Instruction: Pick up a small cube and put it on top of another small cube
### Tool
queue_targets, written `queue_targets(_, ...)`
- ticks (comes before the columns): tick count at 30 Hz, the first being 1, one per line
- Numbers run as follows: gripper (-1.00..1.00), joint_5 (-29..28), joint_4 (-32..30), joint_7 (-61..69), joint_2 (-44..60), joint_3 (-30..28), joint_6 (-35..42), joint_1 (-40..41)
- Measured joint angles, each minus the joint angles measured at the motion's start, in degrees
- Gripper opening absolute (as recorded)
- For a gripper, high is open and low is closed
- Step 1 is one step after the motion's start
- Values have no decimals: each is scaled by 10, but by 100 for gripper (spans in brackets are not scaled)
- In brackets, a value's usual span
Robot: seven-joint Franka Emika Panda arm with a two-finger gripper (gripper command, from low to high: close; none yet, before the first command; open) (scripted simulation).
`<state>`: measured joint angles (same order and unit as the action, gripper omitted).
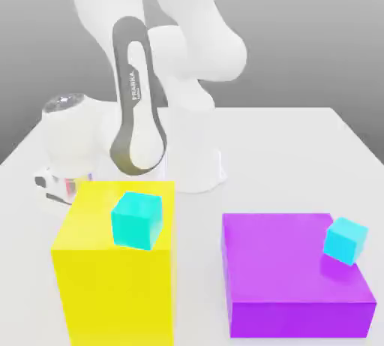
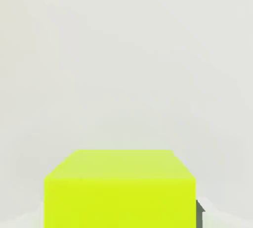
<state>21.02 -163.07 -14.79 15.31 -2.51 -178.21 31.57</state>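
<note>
One small cyan cube [image 1: 136,219] rests on top of the tall yellow block [image 1: 112,292]. A second small cyan cube [image 1: 346,240] lies tilted on the far right corner of the low purple block [image 1: 296,277]. My gripper [image 1: 57,191] is down near the table behind the yellow block's back left corner, partly hidden by it and well away from both cubes. It is holding a lime-green block. The hand view looks along the table at the lime-green block.
The white robot base [image 1: 196,157] stands at the table's middle back, with the arm folded down to the exterior view's left. The white table [image 1: 300,149] stretches back behind the purple block.
</note>
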Motion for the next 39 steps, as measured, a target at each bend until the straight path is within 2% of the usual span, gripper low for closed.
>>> queue_targets(3, -100, -25, -5, -18, -28, -40, 23, -33)
queue_targets(7, -100, -117, -18, -85, -87, -107, 68, -76)
queue_targets(12, -100, -219, -34, -160, -161, -128, 125, -67)
queue_targets(16, -100, -287, -25, -117, -161, -154, 181, -48)
queue_targets(29, -100, -609, 60, 180, -223, -101, 294, -97)
queue_targets(39, -100, -828, 148, 382, -280, 21, 355, -187)
